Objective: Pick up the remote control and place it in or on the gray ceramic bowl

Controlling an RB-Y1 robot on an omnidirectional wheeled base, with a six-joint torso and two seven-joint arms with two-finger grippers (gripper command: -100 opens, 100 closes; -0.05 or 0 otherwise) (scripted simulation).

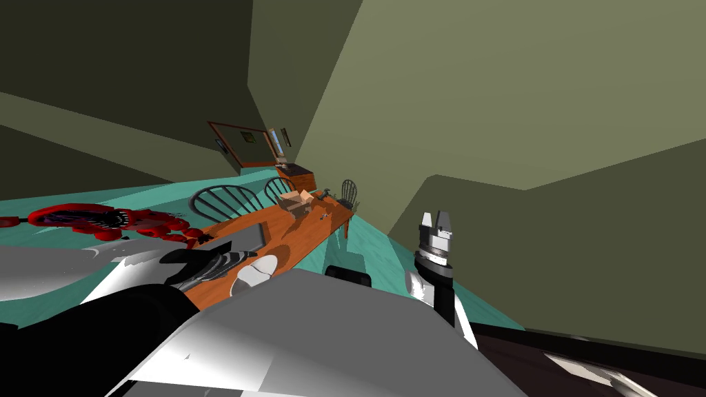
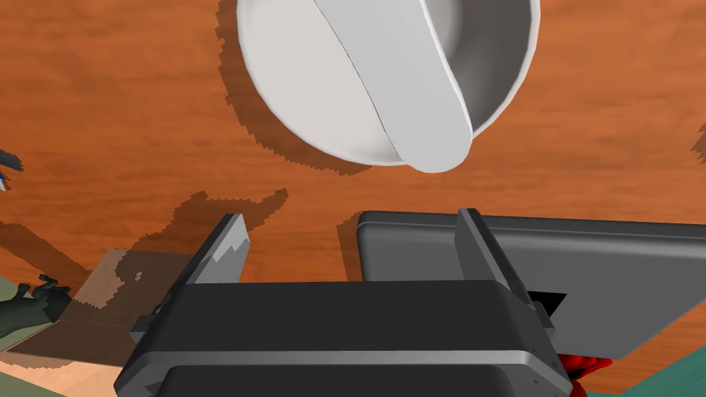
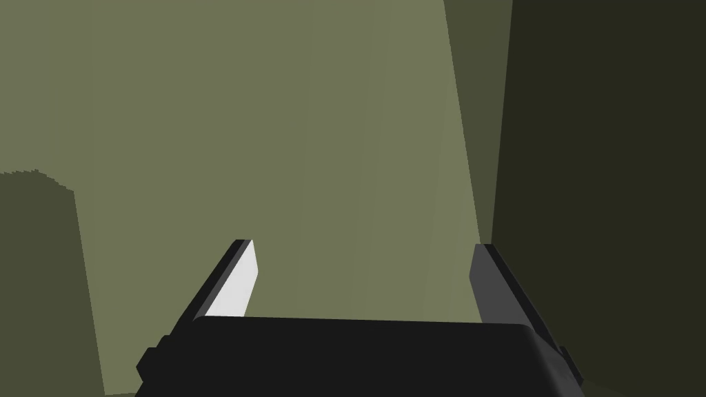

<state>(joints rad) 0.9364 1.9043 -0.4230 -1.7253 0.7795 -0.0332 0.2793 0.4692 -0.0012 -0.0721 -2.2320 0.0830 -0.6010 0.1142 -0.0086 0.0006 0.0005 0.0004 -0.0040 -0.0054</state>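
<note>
A white bowl [image 2: 310, 103] stands on the orange-brown table [image 2: 103, 103]. The remote control [image 2: 407, 89], a plain white rounded bar, lies slanted across the bowl with one end over its rim. My left gripper [image 2: 351, 238] hovers open a short way back from the bowl, apart from it, with nothing between its fingers. From the head camera the bowl [image 1: 256, 271] shows near the table's near end, just past my left gripper [image 1: 231, 262]. My right gripper [image 1: 436, 219] is raised off to the table's right side, open and holding nothing [image 3: 362, 269].
A dark grey flat slab [image 2: 607, 276] lies on the table close beside my left gripper's finger. A cardboard box [image 1: 298, 200] sits farther along the long table [image 1: 310, 231]. Chairs [image 1: 224, 200] line its left side, and a red object [image 1: 103, 220] stands on the table by the slab.
</note>
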